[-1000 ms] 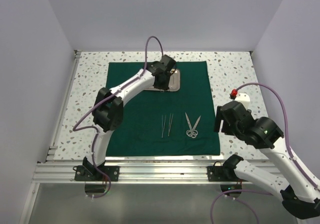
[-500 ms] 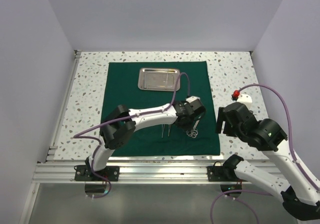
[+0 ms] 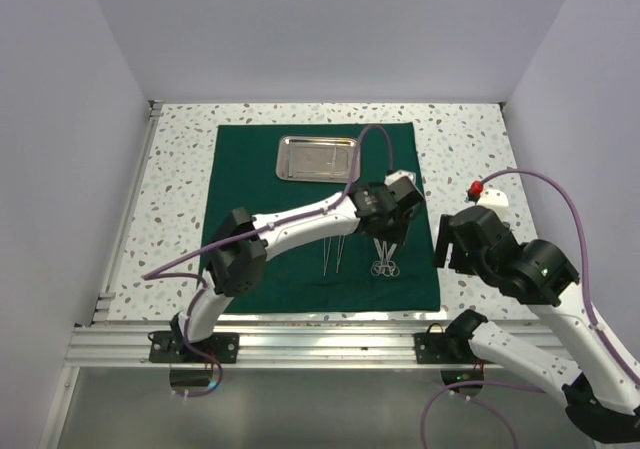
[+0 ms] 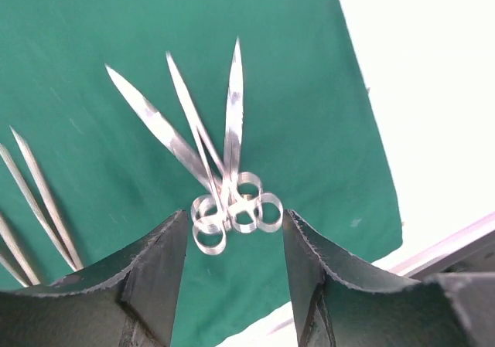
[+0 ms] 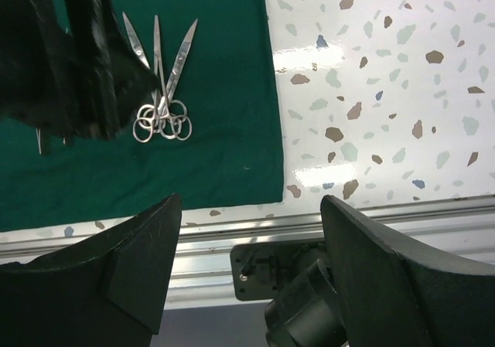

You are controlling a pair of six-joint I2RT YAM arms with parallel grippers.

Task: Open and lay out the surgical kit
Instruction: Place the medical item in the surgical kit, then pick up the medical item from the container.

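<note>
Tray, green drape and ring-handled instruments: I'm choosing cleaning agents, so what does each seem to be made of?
Tray: likely polished stainless steel; it is mirror-bright and reflective, with a raised rim.
Drape: apparently woven cloth, matte dark green; it shows no glare.
Ring-handled instruments: probably polished steel; they are silver, with bright highlights along the blades.

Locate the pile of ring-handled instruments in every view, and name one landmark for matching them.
Top external: ring-handled instruments right of centre, near the near right corner of the green cloth.
Left wrist: instruments at centre, rings lowest; green cloth corner at lower right.
Right wrist: instruments at upper left; green cloth corner to their lower right.
Shared landmark: that cloth corner.
</note>
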